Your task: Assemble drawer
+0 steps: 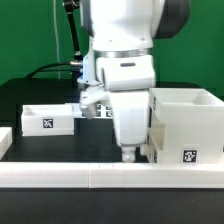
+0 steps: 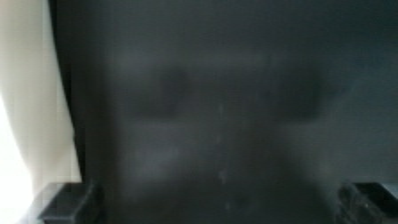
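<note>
The tall white box casing [image 1: 186,122] stands at the exterior view's right, open at the top, with a square tag on its front. A small shallow white tray [image 1: 48,118] with a tag sits at the exterior view's left. My gripper [image 1: 128,153] hangs low over the black table just beside the casing's near left corner. In the wrist view the gripper [image 2: 217,205] is open wide, with only its dark fingertips [image 2: 66,204] showing at the frame corners and bare dark table between them. A second tray is not clearly visible.
The long low white border rail [image 1: 100,176] runs along the table's front edge. A white piece [image 1: 4,142] pokes in at the far left of the exterior view. A blurred white surface [image 2: 25,90] runs along one side of the wrist view; I cannot tell what it is.
</note>
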Action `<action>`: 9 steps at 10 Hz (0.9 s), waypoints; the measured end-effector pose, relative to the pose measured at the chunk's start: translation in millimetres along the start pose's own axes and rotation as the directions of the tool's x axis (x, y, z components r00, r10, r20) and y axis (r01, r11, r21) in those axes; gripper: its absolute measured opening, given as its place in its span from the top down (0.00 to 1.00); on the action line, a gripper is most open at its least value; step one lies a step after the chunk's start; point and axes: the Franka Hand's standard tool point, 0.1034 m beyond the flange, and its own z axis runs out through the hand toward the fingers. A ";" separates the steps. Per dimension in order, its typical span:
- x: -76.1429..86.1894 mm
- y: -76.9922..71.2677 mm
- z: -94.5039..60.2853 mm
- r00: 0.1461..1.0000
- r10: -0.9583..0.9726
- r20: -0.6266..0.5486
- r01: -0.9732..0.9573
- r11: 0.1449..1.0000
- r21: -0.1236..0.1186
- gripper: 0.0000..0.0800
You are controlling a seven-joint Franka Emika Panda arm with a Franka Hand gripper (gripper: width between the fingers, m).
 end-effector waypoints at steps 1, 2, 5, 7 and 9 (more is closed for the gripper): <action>-5.1 -7.2 -8.2 1.000 0.021 0.003 -0.021 1.000 -0.022 0.19; -10.1 -16.5 -18.2 1.000 0.029 0.009 -0.028 0.999 -0.036 0.19; -18.2 -48.6 -33.9 0.995 0.094 0.021 -0.093 0.995 -0.040 0.19; -18.6 -54.3 -31.3 0.996 0.090 0.022 -0.090 0.996 -0.030 0.19; -18.6 -54.8 -30.8 0.995 0.100 0.022 -0.099 0.995 -0.029 0.19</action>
